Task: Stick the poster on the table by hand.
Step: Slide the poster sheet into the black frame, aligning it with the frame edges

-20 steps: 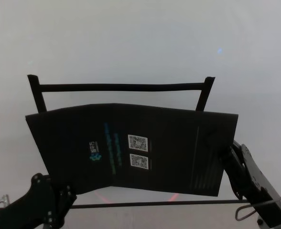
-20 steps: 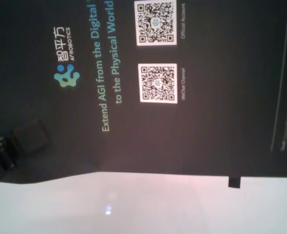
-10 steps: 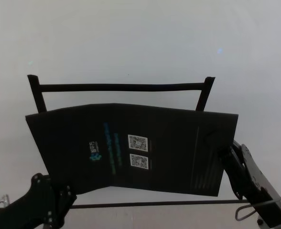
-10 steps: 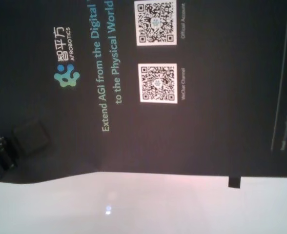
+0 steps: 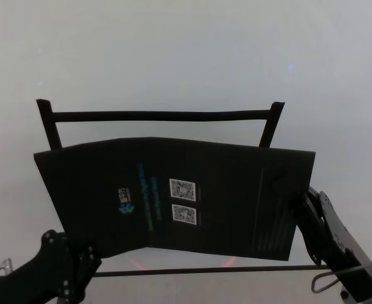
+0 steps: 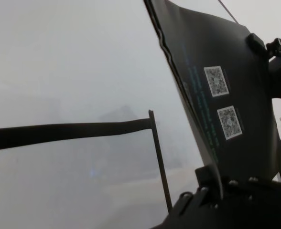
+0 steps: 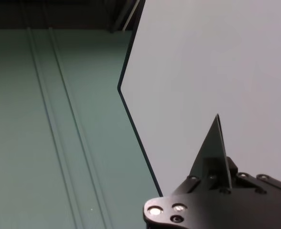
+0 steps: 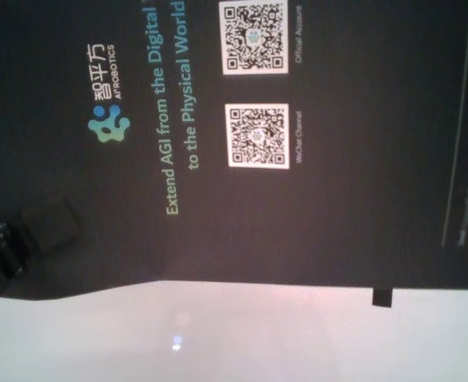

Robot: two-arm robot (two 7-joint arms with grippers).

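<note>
While both grippers' fingers (image 8: pixel 47 223) pinch its lower corners, the poster (image 5: pixel 173 196) hangs between.

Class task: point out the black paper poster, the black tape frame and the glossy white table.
black paper poster (image 5: pixel 224 190): head view, bare middle.
black tape frame (image 5: pixel 161 116): head view, far strip.
glossy white table (image 5: pixel 173 57): head view, bare far surface.

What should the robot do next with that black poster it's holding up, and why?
Probably ease the poster forward and down so it lands inside the tape frame on the table. The left gripper and right gripper hold its near corners, the sheet sags above the surface, and its far edge stops short of the frame's far strip.
</note>
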